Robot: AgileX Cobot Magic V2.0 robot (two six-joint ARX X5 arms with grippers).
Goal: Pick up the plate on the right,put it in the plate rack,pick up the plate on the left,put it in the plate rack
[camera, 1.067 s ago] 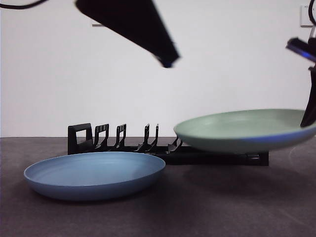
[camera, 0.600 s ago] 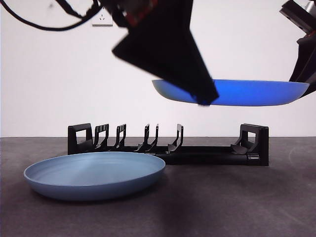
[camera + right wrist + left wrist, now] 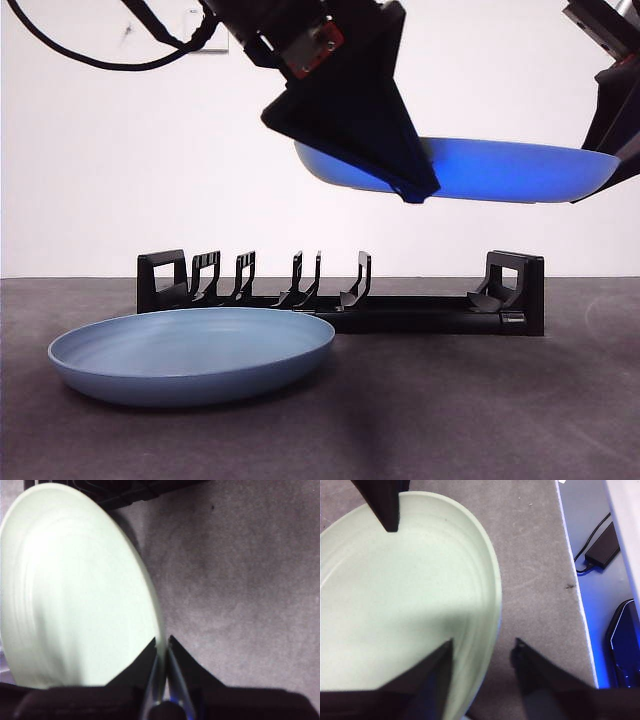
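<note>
Held plate [image 3: 395,605] was pale green, blue-lit from below; resting plate [image 3: 190,352] light blue; rack [image 3: 340,295] black; bench [image 3: 450,420] dark grey.

We see the front view evenly lit, its white wall [image 3: 100,180] bright and arms silhouetted black. The raised plate [image 3: 500,172] glows blue underneath. Soft shadows lie on the desk [image 3: 450,410]. In the right wrist view the near gripper is blurred.

table [image 3: 500,420]: dark grey | wall [image 3: 100,180]: white | wall socket [image 3: 205,25]
</note>
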